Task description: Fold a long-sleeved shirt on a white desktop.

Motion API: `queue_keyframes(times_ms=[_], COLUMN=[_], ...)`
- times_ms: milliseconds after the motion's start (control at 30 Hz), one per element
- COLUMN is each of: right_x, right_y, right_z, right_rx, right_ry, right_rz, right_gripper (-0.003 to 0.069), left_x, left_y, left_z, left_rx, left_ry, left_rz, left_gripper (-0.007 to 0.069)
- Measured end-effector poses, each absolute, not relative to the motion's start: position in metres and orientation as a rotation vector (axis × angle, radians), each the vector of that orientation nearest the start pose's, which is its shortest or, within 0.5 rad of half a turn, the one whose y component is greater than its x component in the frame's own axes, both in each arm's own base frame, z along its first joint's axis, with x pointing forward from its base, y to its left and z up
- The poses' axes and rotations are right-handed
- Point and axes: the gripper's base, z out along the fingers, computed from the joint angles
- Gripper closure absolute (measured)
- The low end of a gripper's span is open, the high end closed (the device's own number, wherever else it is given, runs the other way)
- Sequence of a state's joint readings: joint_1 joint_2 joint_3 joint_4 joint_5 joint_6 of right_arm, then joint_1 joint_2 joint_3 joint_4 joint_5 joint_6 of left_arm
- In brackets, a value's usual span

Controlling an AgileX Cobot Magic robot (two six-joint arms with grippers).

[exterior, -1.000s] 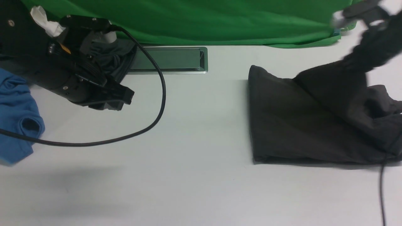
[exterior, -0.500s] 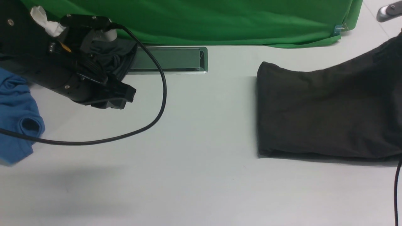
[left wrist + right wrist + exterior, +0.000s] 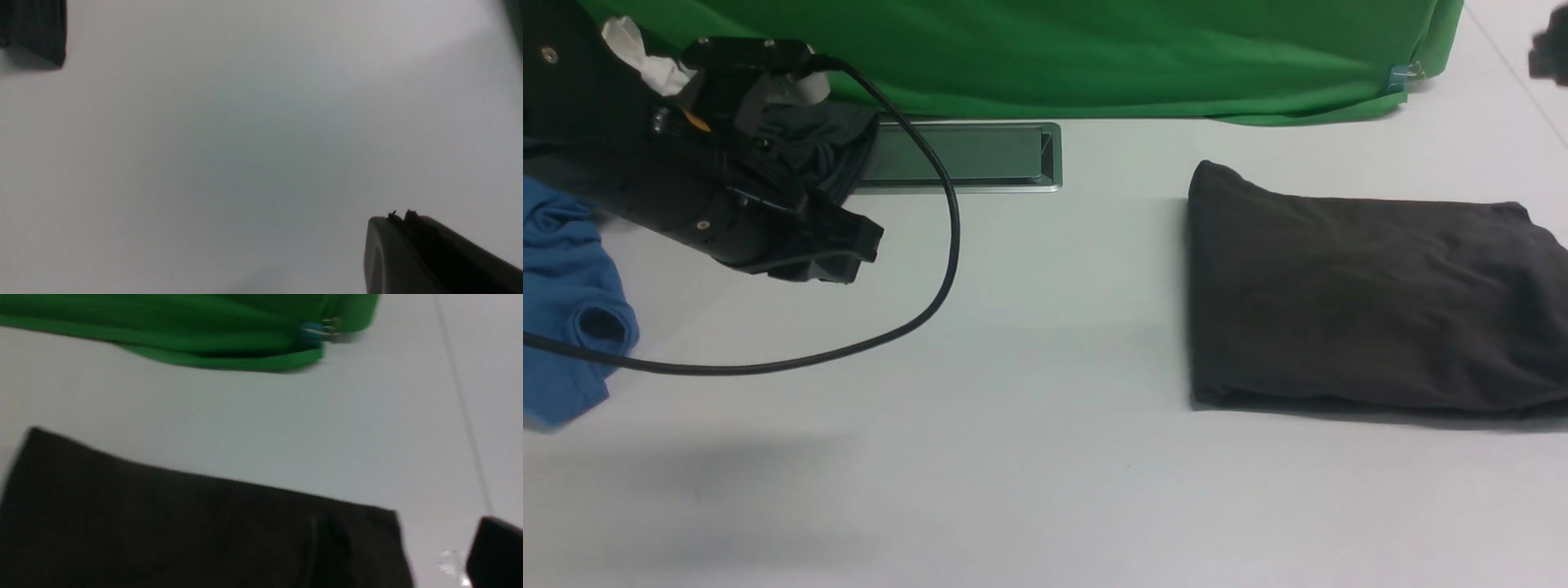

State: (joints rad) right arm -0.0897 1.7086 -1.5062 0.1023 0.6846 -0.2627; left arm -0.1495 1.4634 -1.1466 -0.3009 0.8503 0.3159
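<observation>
Dark brownish-black knit: the long-sleeved shirt [image 3: 1364,302], lying flat as a thick folded rectangle on the right part of the white desktop [image 3: 1045,474], well apart from the silver hatch [image 3: 964,155] and the green backdrop [image 3: 1045,57], right edge cut off by the front view. Judged soft, limp and light, with no stiffness of its own; likely to sag, drape and come unfolded if lifted at a single point. Best taken hold of at a corner or along a folded edge, pinching all layers together, ideally at two corners at once to keep the stack square. Left gripper [image 3: 401,215] nearly closed, fingers almost together, empty, hovering over bare desktop on the left side, near the blue shirt [image 3: 564,310] and a looping black cable [image 3: 923,310]. Right gripper [image 3: 1552,54] only a dark blur at the far right edge, clear of the cloth and holding nothing visible; its jaws wide open, a single finger [image 3: 494,555] showing in the right wrist view. Compared with a second earlier: then drawn up into a peak at the right side, toward the right gripper; half a second earlier draped in a slope rising rightward; now released and settled level, left edge shifted slightly to the right. Left arm almost unmoved.
</observation>
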Motion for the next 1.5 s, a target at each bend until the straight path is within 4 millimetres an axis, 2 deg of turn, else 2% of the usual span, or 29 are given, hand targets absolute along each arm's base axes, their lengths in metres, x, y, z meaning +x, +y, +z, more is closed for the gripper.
queue_keyframes(times_ms=[33, 100, 167, 200, 233, 300, 367, 400, 433, 467, 500, 600, 667, 733, 767, 833, 867, 900, 933, 1000, 1067, 1200, 1267, 1400, 1500], right_x=[0.386, 0.382, 0.376, 0.373, 0.374, 0.37, 0.372, 0.371, 0.374, 0.375, 0.377, 0.38, 0.379, 0.377, 0.373, 0.366, 0.364, 0.353, 0.344, 0.324, 0.307, 0.29, 0.29, 0.303, 0.311], right_y=[-0.013, 0.006, 0.031, 0.039, 0.039, 0.051, 0.056, 0.056, 0.061, 0.063, 0.07, 0.087, 0.117, 0.137, 0.16, 0.19, 0.197, 0.223, 0.239, 0.269, 0.289, 0.306, 0.307, 0.297, 0.287], right_z=[0.324, 0.313, 0.28, 0.264, 0.262, 0.218, 0.192, 0.191, 0.172, 0.17, 0.157, 0.151, 0.146, 0.143, 0.142, 0.14, 0.139, 0.138, 0.137, 0.137, 0.136, 0.136, 0.136, 0.14, 0.147], right_rx=[-0.169, -0.216, -0.297, -0.324, -0.324, -0.353, -0.362, -0.363, -0.374, -0.376, -0.402, -0.471, -0.582, -0.643, -0.701, -0.759, -0.769, -0.819, -0.854, -0.936, -1.01, -1.044, -1.014, -0.881, -0.847], right_ry=[2.397, 2.456, 2.586, 2.641, 2.646, 2.776, 2.829, 2.83, 2.857, 2.859, 2.87, 2.835, 2.778, 2.734, 2.681, 2.61, 2.597, 2.549, 2.523, 2.48, 2.455, 2.446, 2.459, 2.522, 2.526], right_rz=[0.011, 0.073, 0.138, 0.154, 0.154, 0.172, 0.17, 0.171, 0.165, 0.166, 0.16, 0.145, 0.141, 0.149, 0.164, 0.193, 0.203, 0.239, 0.261, 0.301, 0.325, 0.358, 0.37, 0.4, 0.393], right_gripper=[0.044, 0.0554, 0.0618, 0.0629, 0.063, 0.0637, 0.0637, 0.0637, 0.0635, 0.0635, 0.0633, 0.063, 0.0631, 0.0631, 0.0631, 0.0631, 0.0631, 0.0631, 0.0631, 0.0631, 0.0631, 0.0631, 0.0629, 0.0619, 0.0614], left_x=[0.293, 0.292, 0.288, 0.284, 0.284, 0.275, 0.269, 0.268, 0.262, 0.262, 0.258, 0.25, 0.241, 0.237, 0.232, 0.228, 0.227, 0.225, 0.224, 0.223, 0.223, 0.223, 0.223, 0.223, 0.223], left_y=[-0.065, -0.065, -0.063, -0.063, -0.063, -0.06, -0.059, -0.059, -0.058, -0.058, -0.058, -0.057, -0.055, -0.055, -0.054, -0.053, -0.053, -0.053, -0.053, -0.053, -0.053, -0.053, -0.053, -0.053, -0.053], left_z=[0.294, 0.295, 0.299, 0.304, 0.304, 0.318, 0.327, 0.328, 0.335, 0.335, 0.339, 0.347, 0.356, 0.361, 0.365, 0.369, 0.371, 0.372, 0.373, 0.373, 0.373, 0.373, 0.373, 0.373, 0.373], left_rx=[0.411, 0.392, 0.387, 0.381, 0.379, 0.381, 0.38, 0.38, 0.381, 0.382, 0.384, 0.387, 0.386, 0.386, 0.386, 0.386, 0.386, 0.387, 0.385, 0.384, 0.383, 0.383, 0.382, 0.382, 0.382], left_ry=[2.597, 2.613, 2.605, 2.591, 2.591, 2.543, 2.51, 2.508, 2.484, 2.485, 2.474, 2.451, 2.418, 2.398, 2.381, 2.364, 2.36, 2.353, 2.351, 2.35, 2.35, 2.35, 2.351, 2.355, 2.354], left_rz=[-0.316, -0.323, -0.31, -0.305, -0.306, -0.287, -0.284, -0.284, -0.283, -0.283, -0.284, -0.283, -0.281, -0.28, -0.279, -0.278, -0.277, -0.277, -0.277, -0.278, -0.278, -0.278, -0.279, -0.279, -0.279], left_gripper=[0.0561, 0.056, 0.0561, 0.0561, 0.0561, 0.0559, 0.0557, 0.0556, 0.0556, 0.0556, 0.0554, 0.0553, 0.0551, 0.055, 0.0547, 0.0545, 0.0545, 0.0544, 0.0544, 0.0544, 0.0543, 0.0543, 0.0543, 0.0541, 0.0539])
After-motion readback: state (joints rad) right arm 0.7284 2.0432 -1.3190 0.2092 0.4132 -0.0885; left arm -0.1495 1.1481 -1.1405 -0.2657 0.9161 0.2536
